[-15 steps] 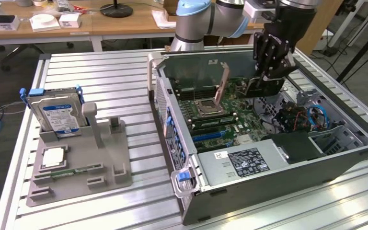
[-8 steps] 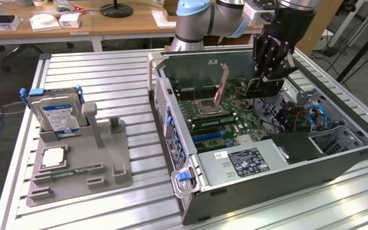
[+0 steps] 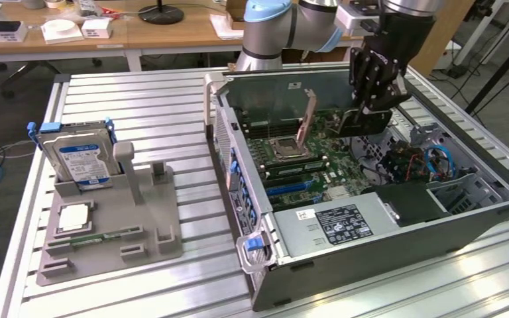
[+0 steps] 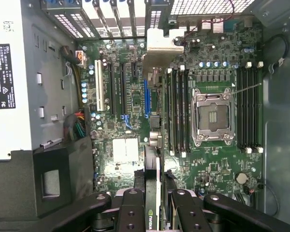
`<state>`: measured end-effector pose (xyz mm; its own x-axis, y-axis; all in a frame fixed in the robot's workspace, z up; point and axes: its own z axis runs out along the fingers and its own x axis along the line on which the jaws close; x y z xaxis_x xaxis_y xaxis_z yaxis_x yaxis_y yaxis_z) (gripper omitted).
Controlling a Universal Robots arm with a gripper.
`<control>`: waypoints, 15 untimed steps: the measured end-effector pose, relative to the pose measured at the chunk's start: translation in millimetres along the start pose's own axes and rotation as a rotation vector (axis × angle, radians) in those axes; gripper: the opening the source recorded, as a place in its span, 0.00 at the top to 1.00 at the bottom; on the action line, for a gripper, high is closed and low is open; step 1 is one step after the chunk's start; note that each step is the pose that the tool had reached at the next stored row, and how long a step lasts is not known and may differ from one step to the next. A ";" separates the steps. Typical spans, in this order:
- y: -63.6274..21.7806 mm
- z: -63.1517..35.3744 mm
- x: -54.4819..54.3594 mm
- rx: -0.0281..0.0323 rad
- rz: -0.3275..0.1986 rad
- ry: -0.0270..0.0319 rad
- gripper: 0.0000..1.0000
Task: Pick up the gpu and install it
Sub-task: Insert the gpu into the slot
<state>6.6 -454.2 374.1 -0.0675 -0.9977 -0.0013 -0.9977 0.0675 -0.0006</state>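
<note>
The arm [image 3: 272, 26] descends from the upper right of the frame; its hand [image 3: 371, 106] points downward, fingers [image 4: 130, 212] closed on the edge-on gpu [image 4: 157, 181].

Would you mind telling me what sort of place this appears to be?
Probably a robotics lab or workshop: an open computer case sits on a slotted aluminium table, the gripper holds the gpu over the motherboard, and cluttered desks stand behind.

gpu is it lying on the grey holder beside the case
No, the gripper clamps the gpu edge-on above the motherboard inside the case.
</note>
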 end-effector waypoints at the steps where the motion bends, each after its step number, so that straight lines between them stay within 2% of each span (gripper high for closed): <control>1: 0.0 0.1 0.0 0.0000 0.000 0.0000 0.74; 15: 0.0 4.1 0.0 0.0000 -0.003 0.0000 0.74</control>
<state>6.6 -454.2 370.0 -0.0648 -0.9979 -0.0014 -0.9979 0.0648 -0.0006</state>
